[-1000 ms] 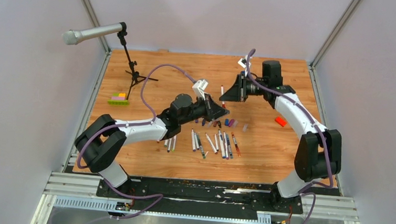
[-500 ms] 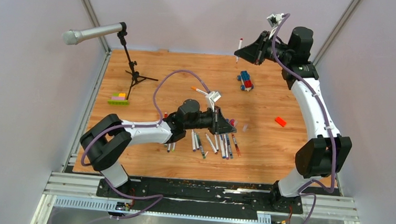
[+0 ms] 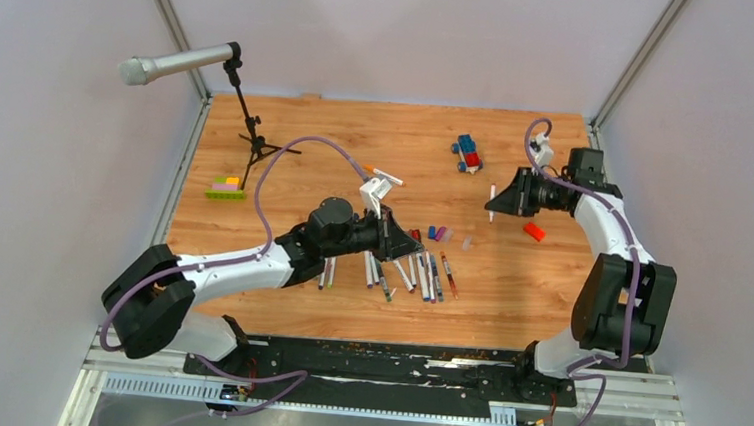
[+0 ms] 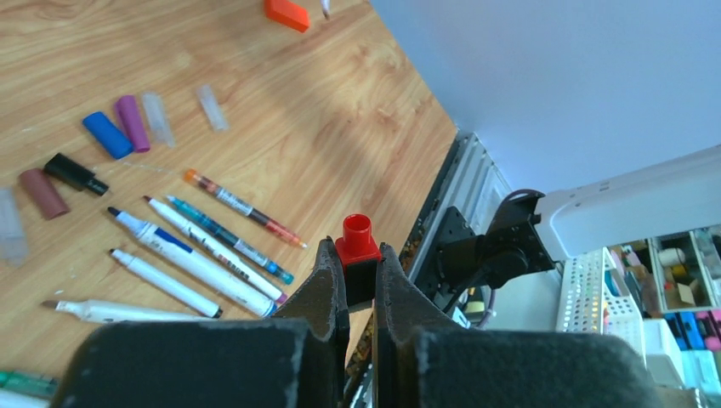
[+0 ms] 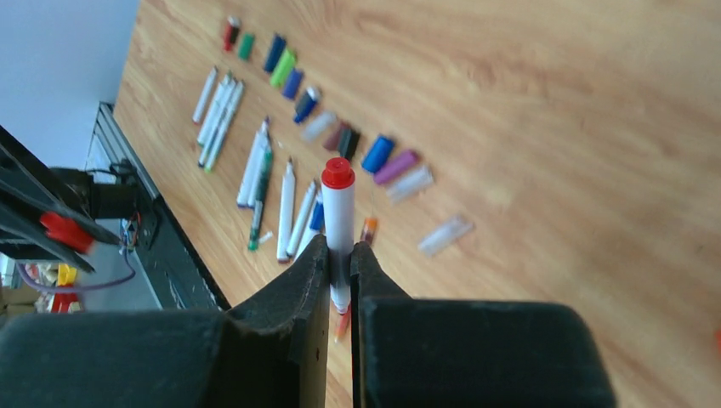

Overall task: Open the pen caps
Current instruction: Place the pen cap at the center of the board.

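Note:
My left gripper (image 3: pixel 413 248) hangs over the row of pens (image 3: pixel 409 272) and is shut on a red pen cap (image 4: pixel 357 241), open end outward, in the left wrist view (image 4: pixel 358 257). My right gripper (image 3: pixel 497 198) is above the table's right side, shut on a white-barrelled pen (image 3: pixel 491 201) with a red end (image 5: pixel 337 173). In the right wrist view (image 5: pixel 339 252) a reddish tip shows below the barrel. Several loose caps (image 3: pixel 439 233) lie behind the pens: blue (image 4: pixel 106 134), purple (image 4: pixel 132 121), black (image 4: pixel 75 172) and clear (image 4: pixel 212 106).
An orange block (image 3: pixel 534 231) lies just under the right gripper. A blue-and-red toy car (image 3: pixel 468 152) sits at the back. One pen (image 3: pixel 382 174) lies apart behind the left wrist. A green-yellow brick bar (image 3: pixel 224 191) and a microphone stand (image 3: pixel 254 144) are at the back left.
The grippers met at mid-table, then parted. The right arm rose high to the back with the pen and has now come down at the right. The left gripper drew back over the pens.

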`<state>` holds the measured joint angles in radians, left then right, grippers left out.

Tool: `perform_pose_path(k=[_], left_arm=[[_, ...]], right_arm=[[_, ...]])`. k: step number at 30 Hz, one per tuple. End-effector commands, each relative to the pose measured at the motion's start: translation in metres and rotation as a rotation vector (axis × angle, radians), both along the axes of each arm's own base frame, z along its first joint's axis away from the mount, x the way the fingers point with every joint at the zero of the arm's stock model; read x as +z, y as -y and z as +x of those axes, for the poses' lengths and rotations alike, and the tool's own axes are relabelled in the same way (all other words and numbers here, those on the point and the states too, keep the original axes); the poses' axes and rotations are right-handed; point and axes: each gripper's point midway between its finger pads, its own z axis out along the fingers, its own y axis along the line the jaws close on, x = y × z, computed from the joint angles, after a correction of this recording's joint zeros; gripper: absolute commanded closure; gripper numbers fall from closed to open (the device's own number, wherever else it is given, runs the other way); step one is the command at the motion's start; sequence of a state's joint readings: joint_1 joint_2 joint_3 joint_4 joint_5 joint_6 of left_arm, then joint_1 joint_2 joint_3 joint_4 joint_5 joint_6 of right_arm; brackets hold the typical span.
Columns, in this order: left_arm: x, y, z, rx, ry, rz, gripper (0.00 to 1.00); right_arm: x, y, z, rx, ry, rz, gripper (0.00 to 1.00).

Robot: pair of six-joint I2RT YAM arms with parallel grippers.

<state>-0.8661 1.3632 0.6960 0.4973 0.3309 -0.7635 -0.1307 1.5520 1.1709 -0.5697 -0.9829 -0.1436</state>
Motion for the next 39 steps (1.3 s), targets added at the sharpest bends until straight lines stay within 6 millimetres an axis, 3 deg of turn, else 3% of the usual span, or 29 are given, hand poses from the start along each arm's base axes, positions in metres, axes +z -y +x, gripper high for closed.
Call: perform_pose_path(k=[1, 5, 11, 16, 19, 21, 25, 33, 39], left_arm=[[-0.01, -0.01, 0.007, 0.067, -0.01, 0.044, 1.0], [-0.01, 0.006, 0.011, 0.056, -0.053, 0.039, 1.0], [-0.024, 0.063, 0.017, 0.006, -0.115, 0.082, 1.0], [-0.06, 0.108, 0.025, 0.004, -0.202, 0.169, 1.0], [-0.092, 0.127, 0.03, 0.014, -0.245, 0.256, 1.0], [-0.102, 0.138, 0.035, 0.025, -0.245, 0.301, 1.0], [-0.125, 0.146, 0.047, 0.064, -0.246, 0.42, 0.97], [-0.147, 0.153, 0.066, 0.133, -0.267, 0.55, 0.92], [-0.158, 0.155, 0.071, 0.156, -0.284, 0.594, 0.75]], right_arm=[[-0.022, 0.003, -0.038, 0.071, -0.013, -0.074, 0.95], [-0.047, 0.015, -0.054, 0.025, -0.029, -0.121, 0.93], [-0.037, 0.049, -0.057, -0.109, -0.019, 0.01, 0.92], [-0.033, 0.065, -0.057, -0.151, -0.027, 0.07, 0.93], [-0.032, 0.068, -0.057, -0.156, -0.029, 0.085, 0.93], [-0.029, 0.068, -0.057, -0.151, -0.029, 0.108, 0.93], [-0.026, 0.071, -0.057, -0.149, -0.04, 0.147, 0.93], [-0.025, 0.073, -0.06, -0.14, -0.061, 0.185, 0.94], [-0.024, 0.073, -0.061, -0.139, -0.057, 0.188, 0.94]])
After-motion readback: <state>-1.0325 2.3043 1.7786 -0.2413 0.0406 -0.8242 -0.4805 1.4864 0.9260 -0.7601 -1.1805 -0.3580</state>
